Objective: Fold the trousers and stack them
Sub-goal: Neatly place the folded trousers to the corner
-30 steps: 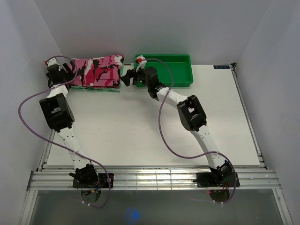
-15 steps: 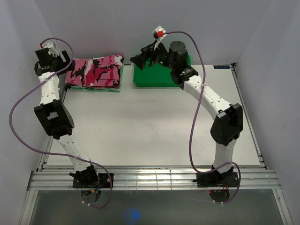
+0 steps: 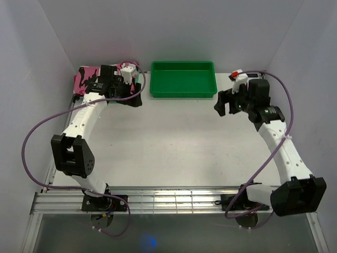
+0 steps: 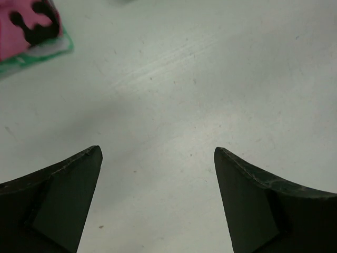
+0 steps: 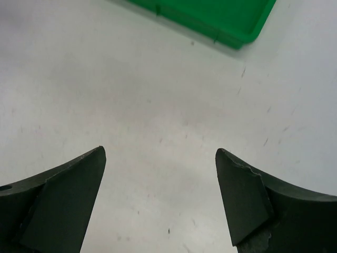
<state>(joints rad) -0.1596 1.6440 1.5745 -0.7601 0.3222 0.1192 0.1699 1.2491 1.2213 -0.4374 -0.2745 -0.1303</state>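
Observation:
The folded trousers [image 3: 84,80], in pink, white and black camouflage print, lie at the table's back left corner, partly hidden by my left arm. One corner of the trousers [image 4: 23,26] shows at the top left of the left wrist view, resting on a green-and-white cloth [image 4: 39,52]. My left gripper [image 3: 132,97] hovers by the pile's right edge, and that same left gripper [image 4: 158,153] is open over bare table. My right gripper [image 3: 222,105] is far to the right of the pile. In its own view the right gripper [image 5: 160,153] is open and empty.
A green tray [image 3: 182,90] stands at the back middle, and its corner [image 5: 210,21] appears at the top of the right wrist view. White walls enclose the table on three sides. The white table [image 3: 168,142] lies between the two arms.
My left arm has swung from the pile's far left side across to its right edge, jaws slightly wider. My right arm has swung from the tray to the table's right side.

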